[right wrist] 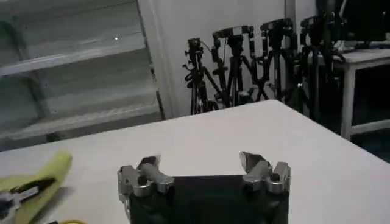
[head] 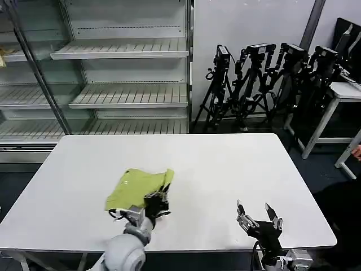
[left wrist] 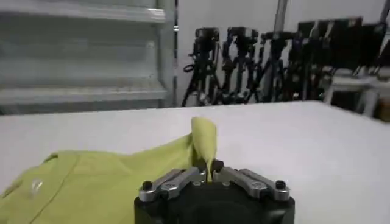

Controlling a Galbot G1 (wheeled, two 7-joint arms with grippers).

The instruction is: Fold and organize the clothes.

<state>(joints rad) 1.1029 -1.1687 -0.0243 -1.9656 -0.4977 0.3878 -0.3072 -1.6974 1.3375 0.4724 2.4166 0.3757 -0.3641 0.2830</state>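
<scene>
**Left hand pinching the shirt's corner, right hand open and waiting**

I see the shirt (head: 137, 188) lying as a compact lime bundle on the white tabletop (head: 225, 169), left of centre and toward my near edge. Its nearer right corner is lifted off the surface: in the left wrist view that corner of the shirt (left wrist: 204, 141) stands up as a narrow flap, and it runs down into the closed fingers of my left hand (left wrist: 211, 173), which is clamped on the fabric. The rest of the cloth spreads low and flat beside the hand, with a seam or collar line showing across it. From the head view the left hand (head: 155, 202) sits right at the bundle's near right edge, with the arm coming up from below.

My right hand (head: 259, 217) is well apart from the shirt, over the near right part of the tabletop, its fingers spread wide and gripping nothing. In the right wrist view the same hand (right wrist: 201, 167) shows both fingers apart above bare tabletop, with the shirt (right wrist: 36, 182) off to one side.

Behind the tabletop stand shelves (head: 118, 73) and a cluster of tripods (head: 265, 84).
</scene>
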